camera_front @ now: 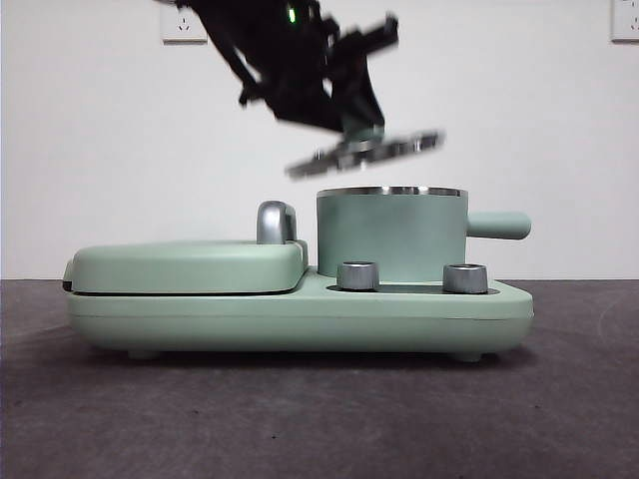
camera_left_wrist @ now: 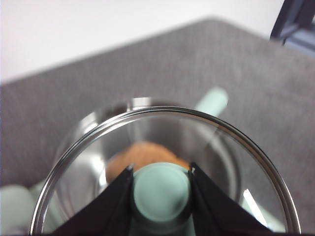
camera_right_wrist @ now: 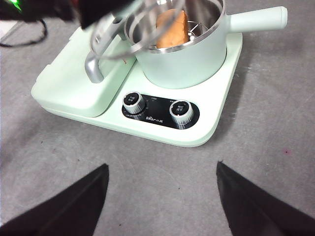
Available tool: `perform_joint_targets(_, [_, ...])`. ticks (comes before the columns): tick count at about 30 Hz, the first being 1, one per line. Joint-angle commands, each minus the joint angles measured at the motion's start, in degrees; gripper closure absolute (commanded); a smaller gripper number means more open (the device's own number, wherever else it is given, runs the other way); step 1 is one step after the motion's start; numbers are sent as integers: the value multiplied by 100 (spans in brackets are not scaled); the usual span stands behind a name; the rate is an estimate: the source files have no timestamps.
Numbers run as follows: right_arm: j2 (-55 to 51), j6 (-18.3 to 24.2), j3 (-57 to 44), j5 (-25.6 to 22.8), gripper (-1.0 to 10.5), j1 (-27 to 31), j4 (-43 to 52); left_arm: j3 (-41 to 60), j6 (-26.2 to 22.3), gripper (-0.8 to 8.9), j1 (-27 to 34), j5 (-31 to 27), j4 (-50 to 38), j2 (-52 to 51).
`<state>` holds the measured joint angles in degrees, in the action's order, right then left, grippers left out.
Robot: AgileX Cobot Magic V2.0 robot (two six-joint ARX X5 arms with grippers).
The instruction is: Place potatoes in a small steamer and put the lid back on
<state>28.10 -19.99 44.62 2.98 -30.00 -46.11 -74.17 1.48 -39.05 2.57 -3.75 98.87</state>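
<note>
The small mint-green steamer [camera_front: 391, 232] stands on the right of a green cooker base [camera_front: 300, 314], its side handle [camera_front: 497, 225] pointing right. The orange-brown potato [camera_right_wrist: 171, 28] lies inside it, also seen through the glass in the left wrist view [camera_left_wrist: 140, 153]. My left gripper [camera_left_wrist: 161, 189] is shut on the lid's green knob [camera_left_wrist: 161, 191] and holds the glass lid [camera_front: 364, 153] tilted a little above the steamer's rim. The lid's steel rim [camera_left_wrist: 246, 142] shows over the pot. My right gripper [camera_right_wrist: 162, 196] is open and empty, above the table in front of the cooker.
A flat green griddle cover [camera_front: 190, 264] with a chrome handle [camera_front: 275, 222] fills the cooker's left half. Two steel dials [camera_front: 359, 275] [camera_front: 465, 277] sit on the front panel below the steamer. Grey table [camera_front: 319, 419] lies in front.
</note>
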Motion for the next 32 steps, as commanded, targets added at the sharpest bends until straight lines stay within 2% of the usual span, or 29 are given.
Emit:
perform_joint_targets(1, [24,-37,15,-28,604,-42,48,-267,-92,799,-31,-15,-199,92])
perform_joint_targets(9, [26,-35,15,-201,604,-42,68,-1462,-417,799,20,-175,715,629])
perform_joint_targets(14, [26,-33,15,-234,604,-42,70,-2271,-444,799,4,-170,1213,1150])
perform_joint_targets(32, [26,-15,15,-304,604,-42,68,-2371,-555,799,-61,68,1156,1714])
